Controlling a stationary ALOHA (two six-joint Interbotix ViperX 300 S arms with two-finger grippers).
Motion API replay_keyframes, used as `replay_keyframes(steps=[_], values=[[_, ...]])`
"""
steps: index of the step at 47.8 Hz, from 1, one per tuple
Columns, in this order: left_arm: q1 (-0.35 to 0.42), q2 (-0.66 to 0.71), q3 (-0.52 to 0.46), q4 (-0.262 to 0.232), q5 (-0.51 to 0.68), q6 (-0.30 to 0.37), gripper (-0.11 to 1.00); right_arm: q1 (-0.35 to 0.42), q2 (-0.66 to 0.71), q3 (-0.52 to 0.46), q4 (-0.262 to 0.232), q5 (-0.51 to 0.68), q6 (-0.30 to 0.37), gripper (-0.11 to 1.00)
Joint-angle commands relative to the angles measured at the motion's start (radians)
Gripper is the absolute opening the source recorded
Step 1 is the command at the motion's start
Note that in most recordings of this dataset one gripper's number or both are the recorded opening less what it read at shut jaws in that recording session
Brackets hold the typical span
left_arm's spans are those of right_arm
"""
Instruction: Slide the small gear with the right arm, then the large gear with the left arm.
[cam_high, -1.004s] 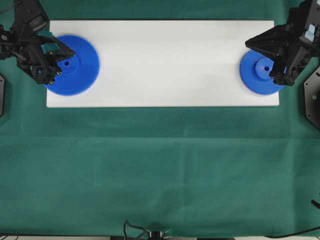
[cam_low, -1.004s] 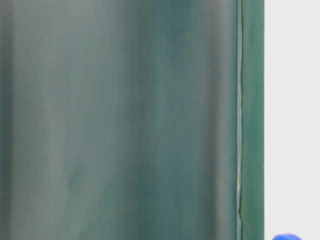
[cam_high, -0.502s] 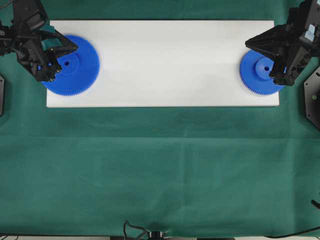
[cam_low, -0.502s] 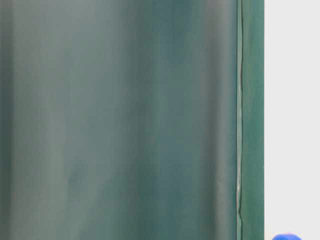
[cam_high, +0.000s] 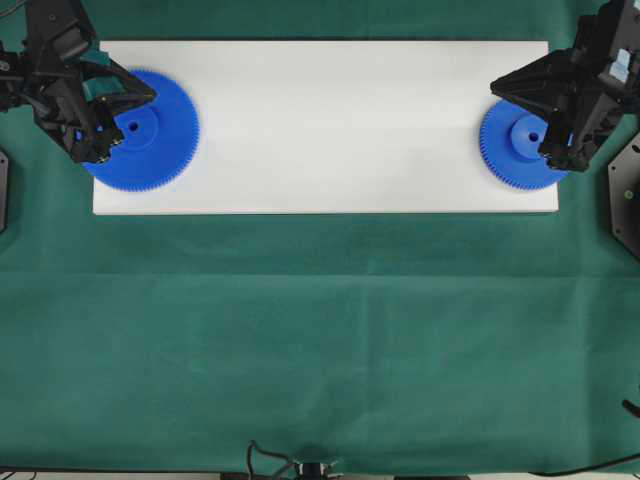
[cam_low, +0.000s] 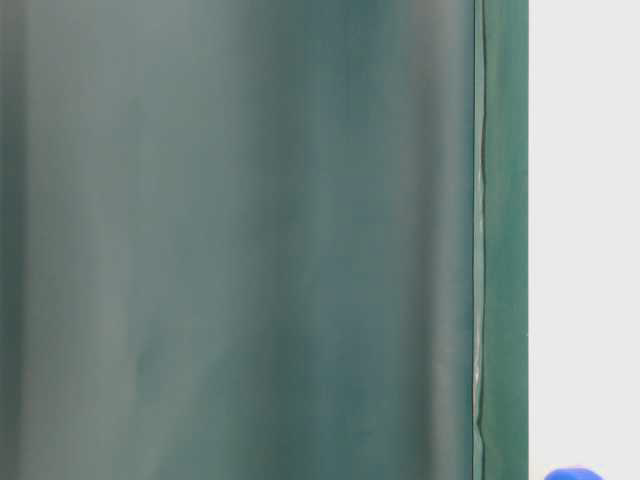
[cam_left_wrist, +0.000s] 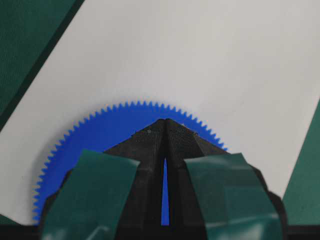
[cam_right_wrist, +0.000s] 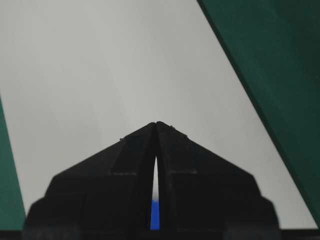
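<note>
1. Green cloth (cam_high: 320, 340): we see it covering the whole table, with the other items lying on it or above it
2. White board (cam_high: 330, 125): a long flat rectangle on the far part of the cloth; both gears rest on it, one at each end
3. Left arm (cam_high: 45, 70): black, reaching in over the board's left end. Its gripper, the left gripper (cam_high: 152, 95), carries teal patches (cam_left_wrist: 90, 195); in the left wrist view we find the fingertips pressed together with only a thin slit behind them, and nothing is held between them. The tip sits over the upper part of the large gear, near its hub
4. Right arm (cam_high: 590, 70): all black, reaching in over the board's right end. The right gripper (cam_high: 493, 88) likewise has its tips together and grasps nothing; its tip lies at the upper left rim of the small gear
5. Large gear (cam_high: 150, 135): blue, flat on the board's left end, its left rim overhanging the board edge
6. Small gear (cam_high: 515, 150): blue, flat at the right end, near the board's front corner
</note>
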Motion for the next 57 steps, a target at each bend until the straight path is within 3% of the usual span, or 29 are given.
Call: replay_keyframes(steps=[1,57], values=[[-0.003,-0.006,-0.023,0.002,-0.009,0.002,0.00,0.003,0.002,-0.018,0.002,-0.009,0.000,0.53],[-0.011,-0.005,-0.021,0.002,-0.026,0.003,0.00,0.003,0.002,-0.017,0.000,-0.009,0.000,0.53]])
